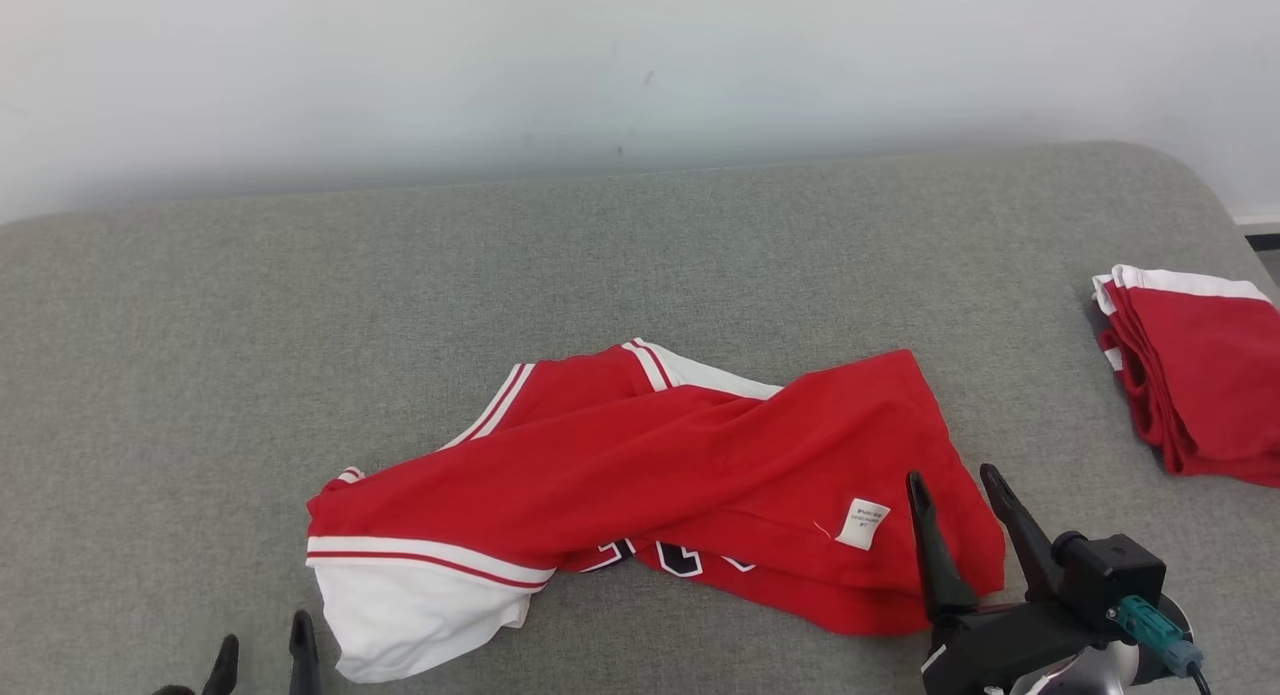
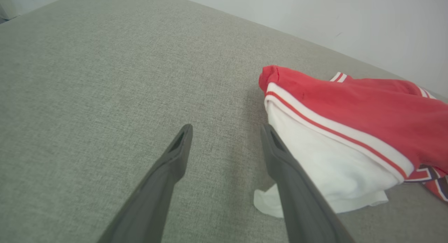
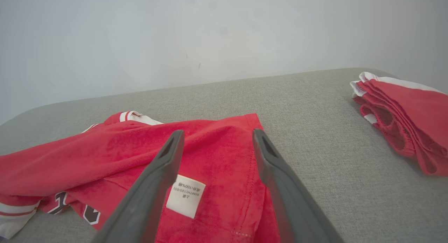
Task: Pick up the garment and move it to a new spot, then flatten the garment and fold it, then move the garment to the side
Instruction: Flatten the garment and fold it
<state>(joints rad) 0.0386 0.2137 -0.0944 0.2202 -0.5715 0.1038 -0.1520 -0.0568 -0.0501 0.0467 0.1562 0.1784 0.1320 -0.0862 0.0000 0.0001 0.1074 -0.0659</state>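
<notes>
near the front edge of the grey cushion [image 1: 300, 305], in the middle, our red garment [image 1: 650, 475] lies bunched up. our left claw [image 1: 264, 633] and right claw [image 1: 952, 477] are wide and hold nothing. we think flattening comes next: grab two ends, pull apart.

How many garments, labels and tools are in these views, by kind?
Garments: 2 (crumpled garment mid-surface; folded garment far right, counted as one)
Care label: 1 (white, on the crumpled garment)
Tools: 2 (left tool, right tool, both open)
Total: 5
</notes>
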